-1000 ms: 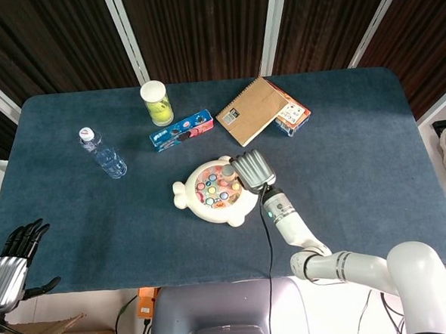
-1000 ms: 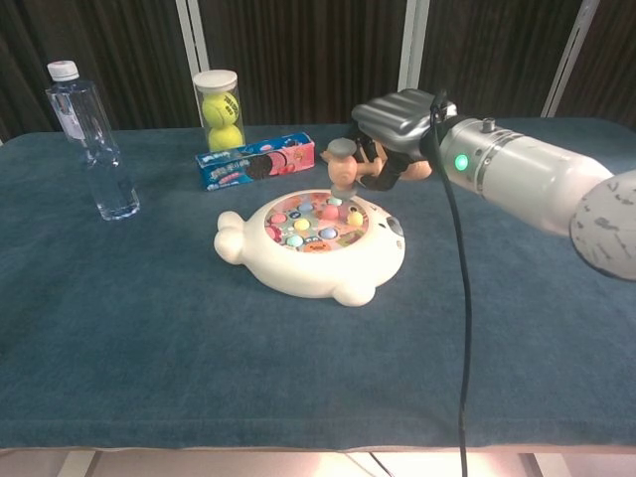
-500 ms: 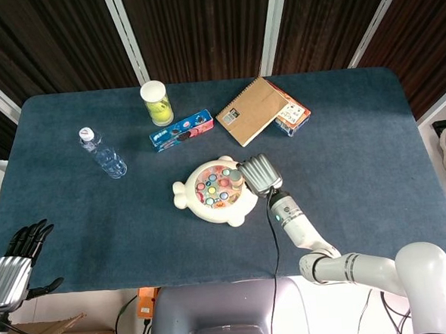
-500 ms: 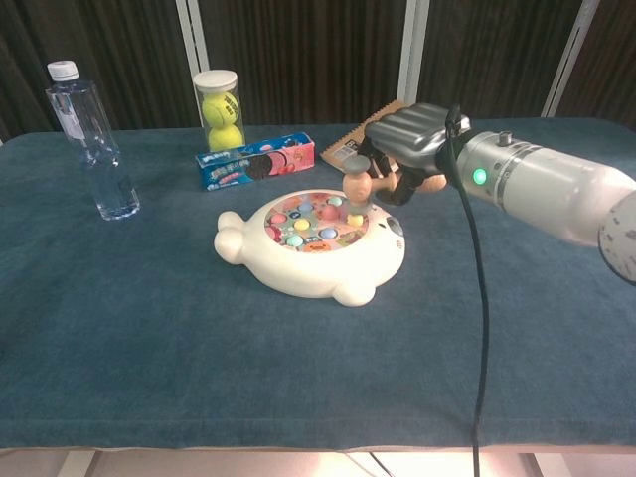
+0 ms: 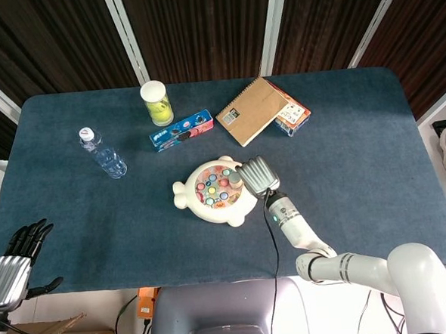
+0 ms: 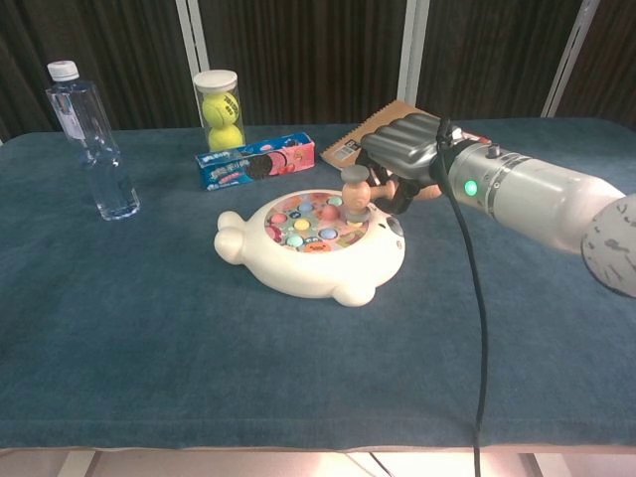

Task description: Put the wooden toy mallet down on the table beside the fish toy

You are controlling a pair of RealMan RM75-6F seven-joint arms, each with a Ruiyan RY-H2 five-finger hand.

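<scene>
**A:** Where is the small wooden toy mallet with the grey-capped head (image 6: 355, 190) just now?

**B:** In the robot's right hand (image 6: 402, 159). The fingers are wrapped round its short handle, and the head hangs over the 3 o'clock edge of the cream-white fish-shaped plastic toy with coloured pegs (image 6: 308, 246). From the chest view I can't tell whether the head touches the pegs or sits just above them.

**A:** And the left hand?

**B:** The left hand (image 5: 13, 259) is off the table's 8 o'clock corner, fingers apart, holding nothing.

**A:** How will the mallet handle?

**B:** I'd judge it light and stiff, being solid wood, so nothing flexes and nothing should break if it meets the cloth a little hard. The smooth, rounded handle could slip or roll, though, and the head makes it top-heavy.

**A:** Is the grip well placed?

**B:** Reasonably. The hold is on the handle, close behind the head, which keeps the heavy end from swinging. I would keep it there until the mallet lies flat.

**A:** Where should it go?

**B:** The bare dark-blue cloth-covered table (image 5: 344, 167) at 3 o'clock of the fish toy looks best, near the hand. The brown spiral-bound notebook (image 5: 255, 110) lies at 1 o'clock of the toy, well apart from that patch.

**A:** Any risk?

**B:** Rolling, mostly. Laid on its side on soft cloth, with the head as a stop, it should settle.
</scene>
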